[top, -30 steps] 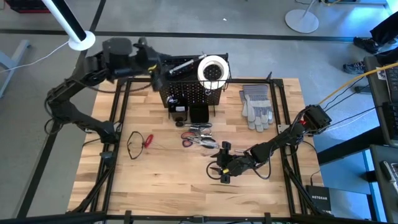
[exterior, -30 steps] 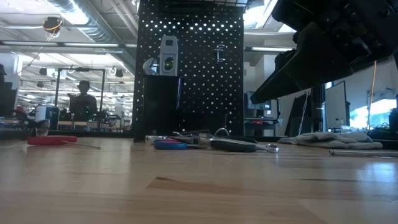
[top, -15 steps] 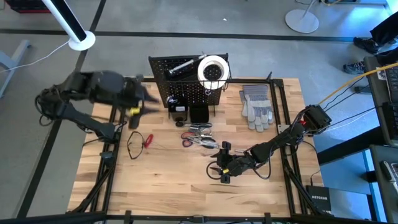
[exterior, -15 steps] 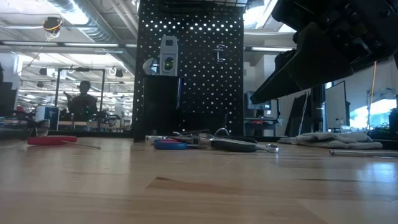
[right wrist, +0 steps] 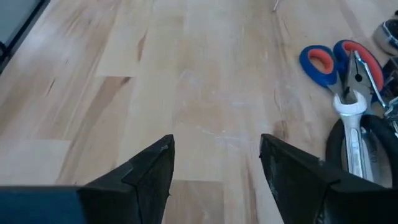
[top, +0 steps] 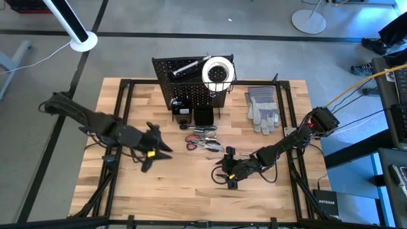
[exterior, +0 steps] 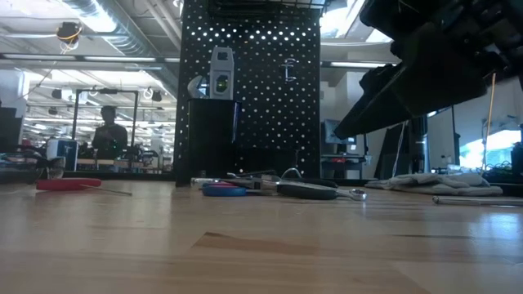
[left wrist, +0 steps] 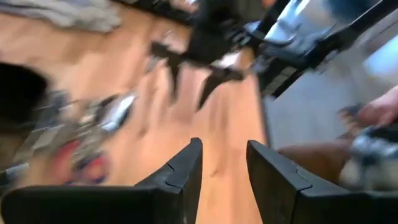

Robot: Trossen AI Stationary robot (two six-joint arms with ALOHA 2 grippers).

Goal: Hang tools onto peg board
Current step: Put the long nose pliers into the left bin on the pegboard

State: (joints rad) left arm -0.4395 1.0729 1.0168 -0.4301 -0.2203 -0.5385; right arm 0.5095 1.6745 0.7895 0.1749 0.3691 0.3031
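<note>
peg board (top: 191, 83): black, dotted with holes
tape roll (top: 217, 70): white
gloves (top: 262, 109): grey
scissors (right wrist: 339, 59): red and blue handles
table (top: 184, 184): pale wood

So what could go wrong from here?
The open left hand is over the part of the table where the red tool lies, and a poorly aimed grab might nudge it away. The tools in the pile overlap, so lifting one could drag others. The right hand rests open beside that pile, where the arms might bump.
</note>
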